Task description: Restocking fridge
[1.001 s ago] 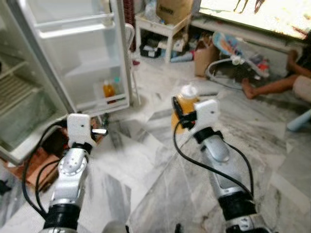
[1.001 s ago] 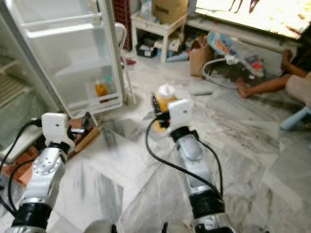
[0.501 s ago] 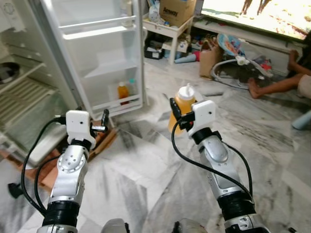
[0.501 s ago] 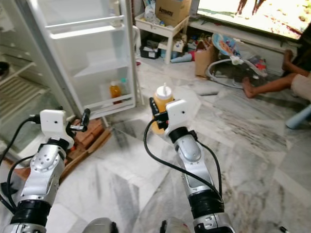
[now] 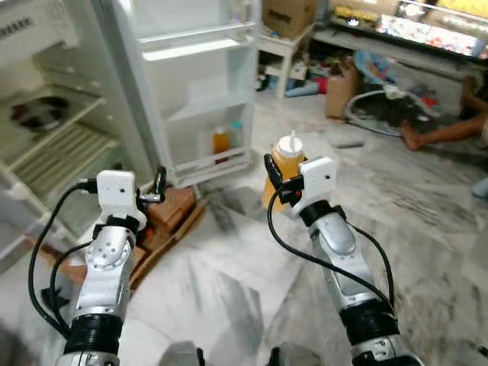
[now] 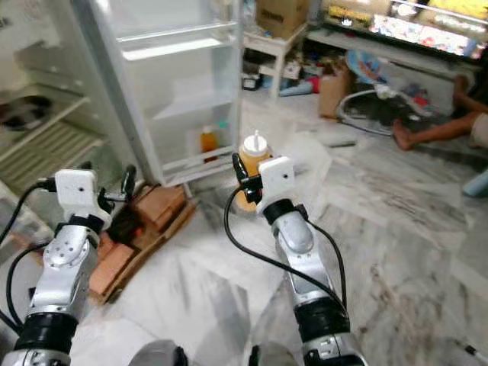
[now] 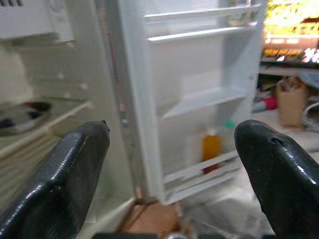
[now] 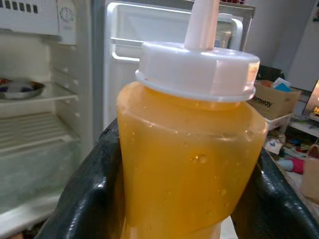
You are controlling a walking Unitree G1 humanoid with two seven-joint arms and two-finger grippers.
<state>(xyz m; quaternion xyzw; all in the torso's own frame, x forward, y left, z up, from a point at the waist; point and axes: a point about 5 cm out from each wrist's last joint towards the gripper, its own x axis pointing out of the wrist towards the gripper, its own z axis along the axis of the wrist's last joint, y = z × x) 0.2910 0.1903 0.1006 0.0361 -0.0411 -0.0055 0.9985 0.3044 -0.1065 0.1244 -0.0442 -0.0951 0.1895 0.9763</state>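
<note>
My right gripper (image 5: 276,172) is shut on a squeeze bottle of orange sauce (image 5: 284,162) with a white nozzle cap, held upright. The right wrist view has the bottle (image 8: 189,159) close up between the two black fingers (image 8: 82,199). The open fridge (image 5: 53,145) stands ahead on the left, its door (image 5: 202,76) swung wide. A small orange bottle (image 5: 221,142) sits in the door's lowest shelf. My left gripper (image 5: 158,185) is open and holds nothing, above the fridge's lower edge; its fingers (image 7: 60,184) frame the door shelves.
A dark dish (image 5: 34,114) lies on a fridge shelf. Bricks and boards (image 5: 174,217) lie on the marble floor under the fridge front. At the back are a white side table with a cardboard box (image 5: 288,15) and a baby bouncer (image 5: 381,99). A person's leg (image 5: 442,131) rests on the floor at the right.
The camera has moved toward the fridge, so the fridge and its door now stand further right and nearer. Both arms keep their poses; the right gripper still holds the sauce bottle.
</note>
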